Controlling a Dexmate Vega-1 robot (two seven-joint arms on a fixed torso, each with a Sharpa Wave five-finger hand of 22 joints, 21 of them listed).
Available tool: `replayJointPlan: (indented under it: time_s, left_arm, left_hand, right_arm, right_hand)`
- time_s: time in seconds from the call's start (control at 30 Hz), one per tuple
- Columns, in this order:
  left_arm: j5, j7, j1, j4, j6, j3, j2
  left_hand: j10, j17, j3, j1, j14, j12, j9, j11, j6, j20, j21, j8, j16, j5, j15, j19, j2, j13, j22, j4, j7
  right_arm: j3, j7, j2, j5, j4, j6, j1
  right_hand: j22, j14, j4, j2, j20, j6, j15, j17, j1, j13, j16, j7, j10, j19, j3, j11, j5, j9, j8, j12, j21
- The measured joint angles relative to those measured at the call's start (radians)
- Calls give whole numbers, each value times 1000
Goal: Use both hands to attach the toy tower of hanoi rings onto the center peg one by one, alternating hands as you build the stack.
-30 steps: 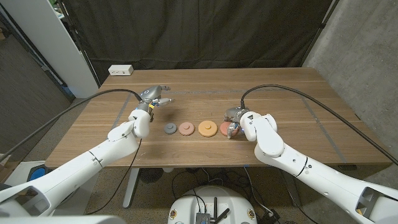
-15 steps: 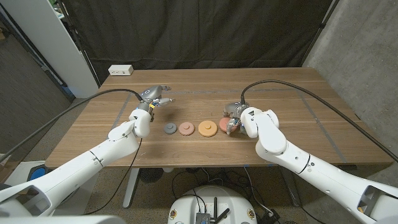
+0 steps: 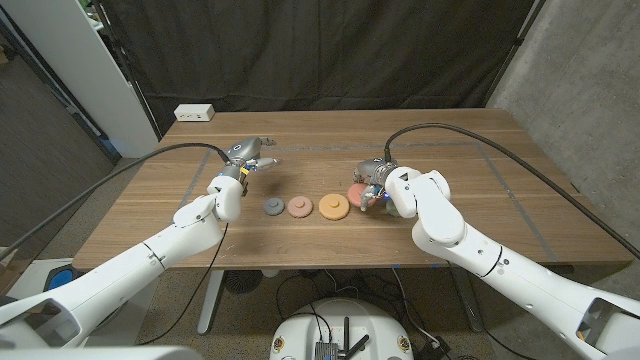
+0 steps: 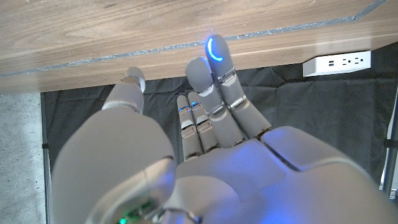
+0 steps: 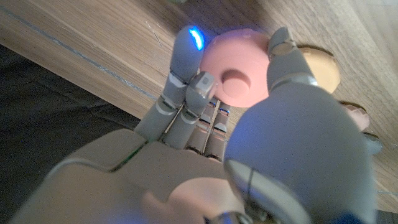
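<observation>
Three rings lie in a row on the wooden table (image 3: 470, 150): a small grey ring (image 3: 272, 208), a pink ring (image 3: 300, 206) and an orange ring (image 3: 334, 206). My right hand (image 3: 373, 186) grips a larger red ring (image 3: 355, 191), raised and tilted just right of the orange one. In the right wrist view the red ring (image 5: 238, 67) sits between fingers (image 5: 184, 57) and thumb, with the orange ring (image 5: 326, 70) beyond it. My left hand (image 3: 250, 155) hovers left of the row and farther back, fingers apart, holding nothing; its fingers (image 4: 214, 74) reach out straight over the table.
A white power strip (image 3: 194, 113) lies at the table's far left corner, also seen as the power strip (image 4: 339, 62) in the left wrist view. Black cables arch over both arms. A dark curtain hangs behind the table.
My right hand has closed on the red ring and lifted it off the table, shifting slightly left and back. The left hand and the other three rings have not moved.
</observation>
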State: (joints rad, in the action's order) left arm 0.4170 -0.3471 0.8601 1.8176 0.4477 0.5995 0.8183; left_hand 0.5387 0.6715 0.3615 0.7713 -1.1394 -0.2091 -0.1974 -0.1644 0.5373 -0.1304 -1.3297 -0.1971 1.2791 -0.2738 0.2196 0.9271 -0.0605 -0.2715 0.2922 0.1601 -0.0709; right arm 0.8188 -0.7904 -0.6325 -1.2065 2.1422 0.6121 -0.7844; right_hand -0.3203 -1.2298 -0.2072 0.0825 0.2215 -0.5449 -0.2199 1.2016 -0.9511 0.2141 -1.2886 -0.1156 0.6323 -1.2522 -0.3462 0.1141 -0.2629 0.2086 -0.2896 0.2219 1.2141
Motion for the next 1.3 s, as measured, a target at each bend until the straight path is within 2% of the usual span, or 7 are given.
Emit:
replayJointPlan:
  time_s: [0.43, 0.57, 0.67, 0.97, 1.13, 1.3]
  left_arm:
    - [1, 5, 16, 21, 8, -9, 9]
    - [1, 3, 21, 25, 8, -12, 10]
    - [1, 0, 26, 27, 8, -14, 11]
    - [-4, -6, 36, 28, 5, -22, 13]
    - [-9, -10, 40, 28, -1, -25, 14]
    - [-14, -12, 43, 25, -5, -27, 14]
  left_hand:
    - [10, -5, -4, 0, 0, -6, 0, 0, 9, 0, -11, 0, 5, -11, 0, 0, -10, -5, -9, 4, 2]
    - [15, -9, -8, 3, 0, -6, 0, 5, 16, 0, -16, 0, 5, -11, 0, 0, -26, -5, -14, 8, 9]
    - [20, -9, -14, 16, 0, -6, 0, 9, 27, 0, -18, -8, 5, -11, 0, 0, -53, -5, -18, 14, 20]
    - [21, -11, -14, 23, 0, -6, 0, 10, 31, 0, -24, -8, 5, -11, 0, 0, -59, -10, -22, 14, 15]
    - [22, -12, -5, 64, 0, -6, 0, 12, 38, 5, -28, -8, 12, 11, 0, -9, -101, -14, -20, 22, 22]
    - [22, -2, -1, 83, 4, -6, 0, 21, 45, 3, -28, -8, 12, 30, -4, -11, -120, -14, -16, 27, 27]
  right_arm:
    - [6, 11, 21, 25, -2, -62, 29]
    - [12, 13, 29, 27, -8, -76, 37]
    - [22, 14, 41, 27, -18, -87, 49]
    - [44, 9, 63, 25, -37, -111, 74]
    - [54, 0, 75, 25, -48, -126, 88]
    - [61, -8, 83, 31, -58, -135, 100]
  right_hand:
    - [8, -2, -4, 0, 0, 0, -2, -3, 0, 0, 0, 0, 5, 0, -4, -5, -4, 0, 0, -13, 15]
    - [10, -4, -5, 0, 0, 0, 0, -2, 0, 0, 0, 0, 6, 0, -5, -6, -5, 0, 0, -17, 18]
    - [12, -7, -8, 0, 0, 0, 4, 0, 0, 0, 0, 0, 6, 0, -9, -6, -12, 0, 0, -17, 21]
    - [15, -7, -9, 0, -2, -9, 4, -3, 0, 0, 0, 9, 15, 9, -9, -14, -12, 0, 8, -25, 27]
    - [19, -7, -12, 0, -2, -11, 4, -3, 0, 0, 0, 11, 15, 9, -12, -15, -12, 0, 13, -26, 32]
    - [19, -7, -12, 0, -2, -13, 4, -5, 0, 0, 6, 13, 16, 9, -12, -16, -19, 0, 20, -29, 39]
